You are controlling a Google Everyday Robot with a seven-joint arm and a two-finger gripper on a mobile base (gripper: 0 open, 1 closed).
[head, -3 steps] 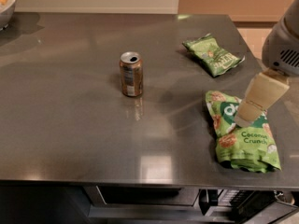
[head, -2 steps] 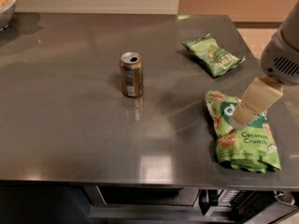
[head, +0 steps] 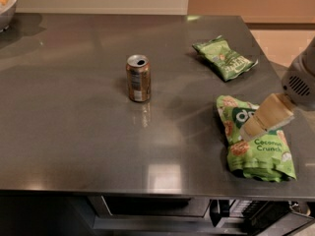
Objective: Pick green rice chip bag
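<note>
Lying flat near the front right corner of the grey surface point(head: 74, 132), the green rice chip bag point(head: 261, 156) shows its "Coconut Crunch" lettering toward the front edge, while its dark logo is partly covered by the gripper point(head: 255, 126). The gripper reaches in from the right, tilted down and leftward, with its tan tip over the upper middle of the bag. I cannot tell whether it touches the film or hangs just above it. I also cannot tell whether it is open or closed, since from this angle it reads as one tan block. Nothing is lifted. The bag looks light, soft and crinkly, puffed with air, and its slick film would probably slide on the smooth metal top if nudged sideways. The chips inside are likely brittle, so a hard squeeze across the belly risks crushing them. A pinch on a raised fold near the middle, or on a crimped end seam, seems the safer hold. The arm is cut off by the right edge, and only a grey vented housing point(head: 299, 85) shows. A smaller, paler green bag point(head: 225, 58) lies well apart toward the back, a can point(head: 138, 77) stands upright near the centre, and a bowl point(head: 6, 11) is cropped at the top left. Dark shapes below the surface are hard to make out.
</note>
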